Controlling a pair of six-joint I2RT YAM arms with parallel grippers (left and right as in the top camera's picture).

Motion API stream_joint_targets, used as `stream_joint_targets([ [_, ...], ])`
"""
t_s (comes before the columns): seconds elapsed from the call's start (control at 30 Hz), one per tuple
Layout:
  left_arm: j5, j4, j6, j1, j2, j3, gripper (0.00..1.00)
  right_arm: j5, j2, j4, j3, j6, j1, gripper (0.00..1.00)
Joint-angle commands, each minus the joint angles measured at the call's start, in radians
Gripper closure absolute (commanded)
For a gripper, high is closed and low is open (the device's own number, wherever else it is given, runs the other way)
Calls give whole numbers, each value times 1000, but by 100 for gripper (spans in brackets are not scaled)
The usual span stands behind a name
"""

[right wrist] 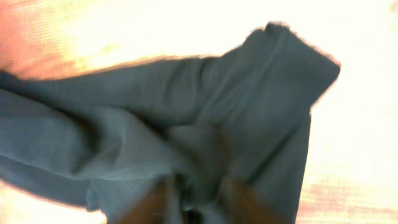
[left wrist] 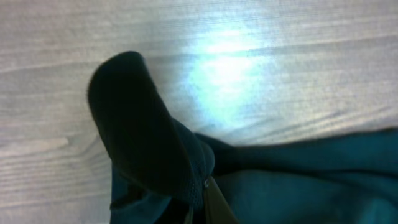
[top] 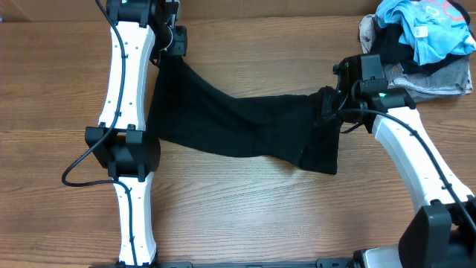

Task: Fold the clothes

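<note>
Left gripper (top: 169, 53) pinching black garment (top: 238, 123) edge, table (top: 245, 216) all round

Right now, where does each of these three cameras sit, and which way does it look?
Overhead: above the wooden table, looking straight down at the large black thin-fabric garment; both white arms show.
Left wrist: by the left gripper, facing down at one garment end; fingers barely show.
Right wrist: by the right gripper, facing the other end; two brownish fingers show.
Shared: all see garment and table.
</note>
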Motion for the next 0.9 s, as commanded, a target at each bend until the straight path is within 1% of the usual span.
stream_joint_targets([
  [0.0,-17,21,-10,2,36,24,96,1,3,5,13,-4,-3,0],
  [0.3,-17,31,-10,8,50,24,96,-140,6,-159,11,-2,21,0],
  [0.47,-18,37,6,9,51,24,96,-152,8,-168,-50,-1,70,0],
  [0.53,-18,36,13,11,51,24,96,-154,10,-168,-79,25,85,0],
  [0.63,-31,31,12,13,51,24,96,-155,17,-145,-128,100,99,14],
  [0.67,-44,29,12,13,51,24,96,-155,19,-132,-144,111,104,20],
  [0.8,-59,28,11,12,51,24,96,-162,20,-76,-204,132,131,37],
  [0.87,-60,28,12,10,51,24,96,-163,20,-60,-219,132,147,41],
])
